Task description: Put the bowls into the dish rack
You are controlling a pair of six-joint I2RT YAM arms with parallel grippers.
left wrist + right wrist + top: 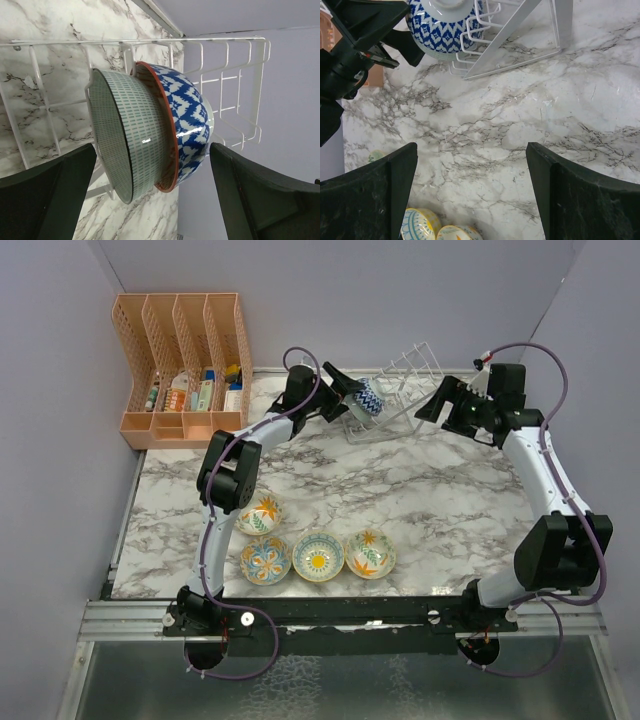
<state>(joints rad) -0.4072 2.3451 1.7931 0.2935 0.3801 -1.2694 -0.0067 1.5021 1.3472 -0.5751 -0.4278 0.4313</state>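
Observation:
The white wire dish rack [405, 375] stands at the back of the table. Two bowls stand on edge in it: a pale teal bowl [130, 135] and, behind it, a blue-and-white bowl with an orange rim [192, 117]; they also show in the top view [369, 400]. My left gripper [345, 390] [152, 150] is open, its fingers on either side of these two bowls and apart from them. My right gripper [430, 405] [471, 150] is open and empty above the marble, just right of the rack [510, 30]. Several patterned bowls [318, 555] sit near the front edge.
An orange slotted organizer [185, 365] with small items stands at the back left. The front bowls sit as a row of three with one more [260, 513] behind the left end. Purple walls close in the back and both sides.

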